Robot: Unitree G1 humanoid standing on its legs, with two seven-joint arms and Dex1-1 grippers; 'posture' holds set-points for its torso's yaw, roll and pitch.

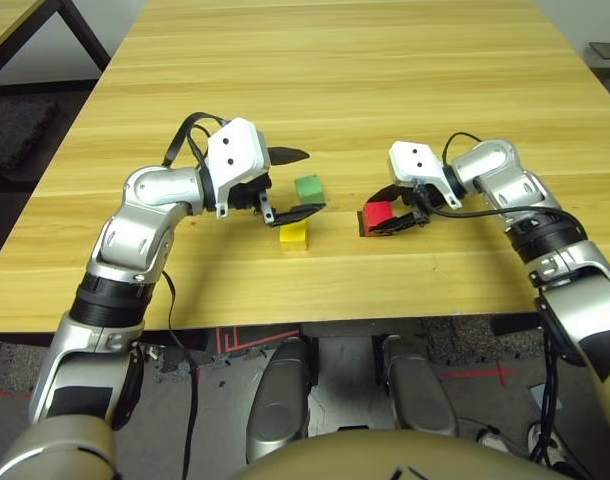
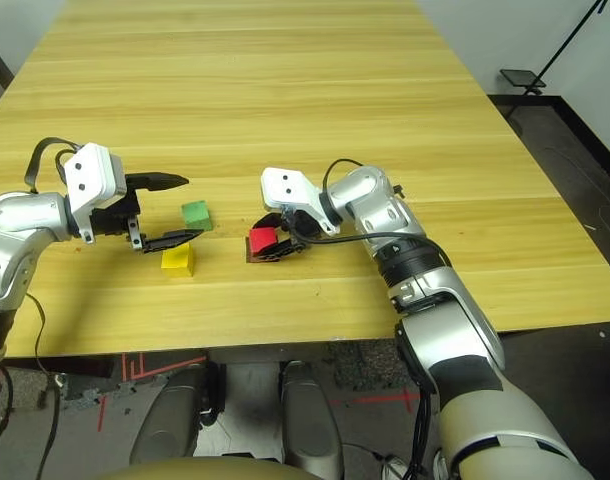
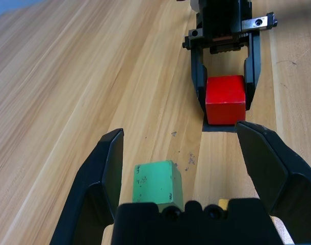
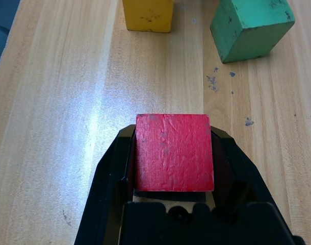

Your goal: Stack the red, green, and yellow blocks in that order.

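Observation:
My right gripper point(image 4: 173, 133) is shut on the red block point(image 1: 378, 213), which sits low over a flat black patch point(image 3: 219, 127) on the table. To its left lies the green block point(image 1: 308, 186), with the yellow block point(image 1: 293, 236) just in front of it, nearer the table's front edge. My left gripper point(image 3: 180, 131) is open, one finger beyond the green block point(image 3: 156, 184) and the other between green and yellow. The green block lies between these fingers, close to one of them, and nothing is gripped. The two grippers face each other a short way apart.
The light wooden table point(image 1: 335, 80) stretches far ahead with plenty of free surface. Its front edge point(image 1: 285, 318) runs close below the blocks. A dark table leg point(image 1: 80, 30) stands off the far left corner, over grey floor.

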